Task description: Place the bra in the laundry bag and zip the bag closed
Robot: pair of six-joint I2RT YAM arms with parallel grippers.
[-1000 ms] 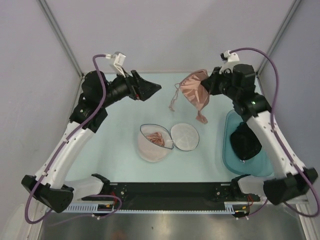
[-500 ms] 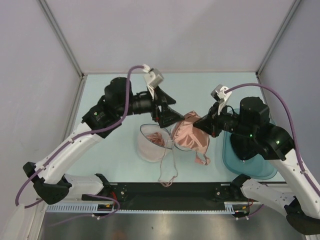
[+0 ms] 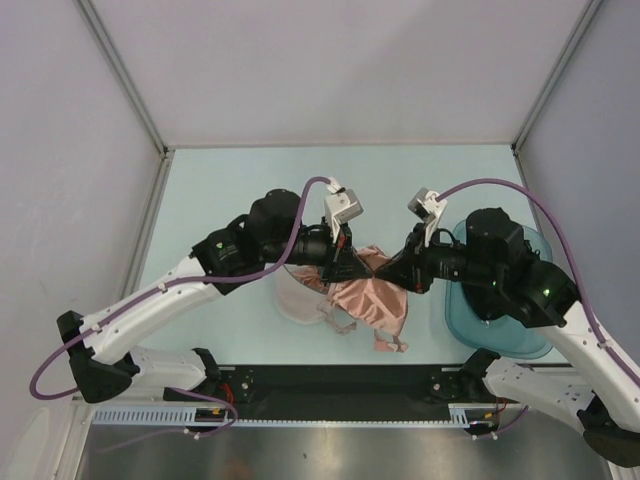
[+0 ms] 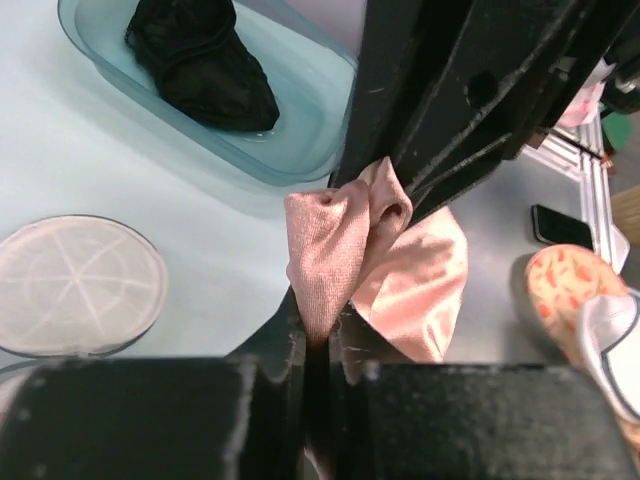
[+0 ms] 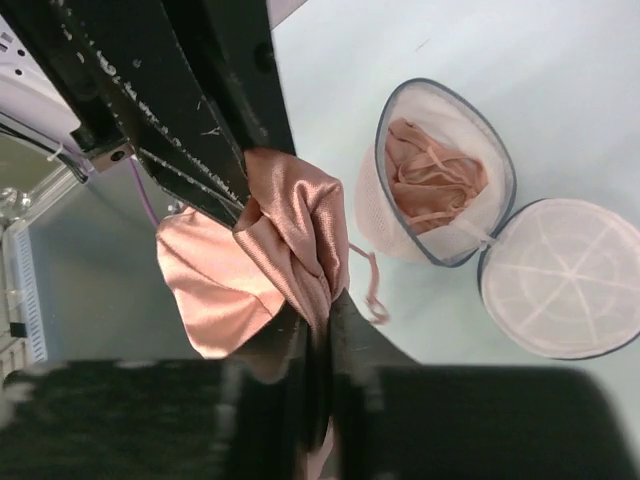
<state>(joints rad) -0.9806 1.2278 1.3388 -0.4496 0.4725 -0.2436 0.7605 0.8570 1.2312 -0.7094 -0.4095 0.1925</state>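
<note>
The bra (image 3: 365,303) between the two pincers — left gripper (image 4: 318,340) and right gripper (image 5: 318,325) both tight on its satin

The overhead camera looks steeply down from above and behind the arms and takes in the whole bench (image 3: 230,180). Each wrist camera sits close behind its own hand, looking along the fingers. The left hand (image 4: 318,370) view faces the basin (image 4: 300,110). The right hand (image 5: 318,340) view faces the laundry bag (image 5: 440,190). All three views share the bra (image 3: 365,300), which is very near in both wrist views.
</note>
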